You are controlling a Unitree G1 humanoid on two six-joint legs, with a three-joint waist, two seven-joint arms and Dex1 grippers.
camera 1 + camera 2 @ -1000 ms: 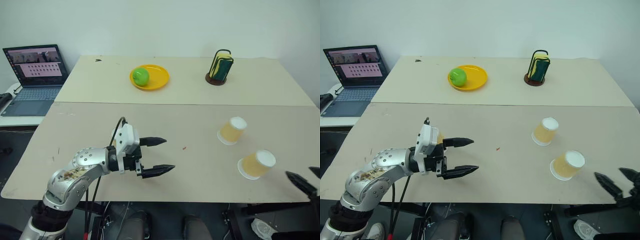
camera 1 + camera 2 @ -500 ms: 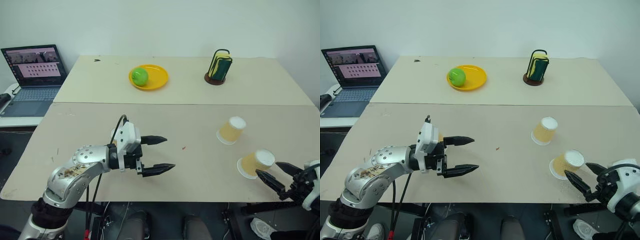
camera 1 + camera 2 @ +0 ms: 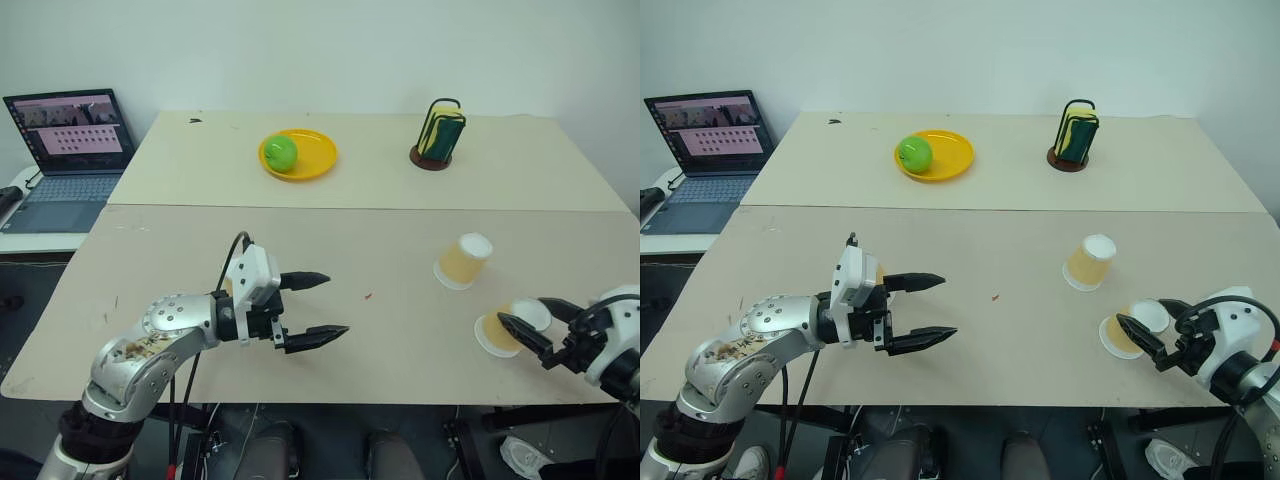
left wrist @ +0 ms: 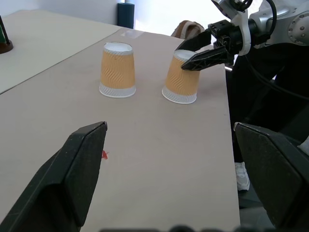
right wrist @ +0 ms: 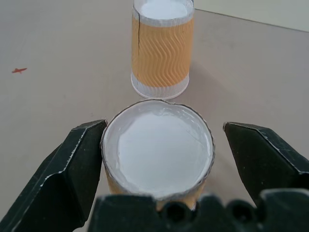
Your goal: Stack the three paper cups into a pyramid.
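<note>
Paper cups sit upside down on the near table's right side: the near cup point(image 3: 1127, 328) stands between the right gripper's point(image 3: 1148, 333) spread fingers, one finger touching or almost touching its side, nothing squeezed. The far cup point(image 3: 1088, 262) stands just beyond it, apart. A third cup point(image 3: 878, 273) peeks out behind the left gripper point(image 3: 931, 310), which hangs wide apart and empty over the table point(image 3: 1020, 340), pointing toward the right.
</note>
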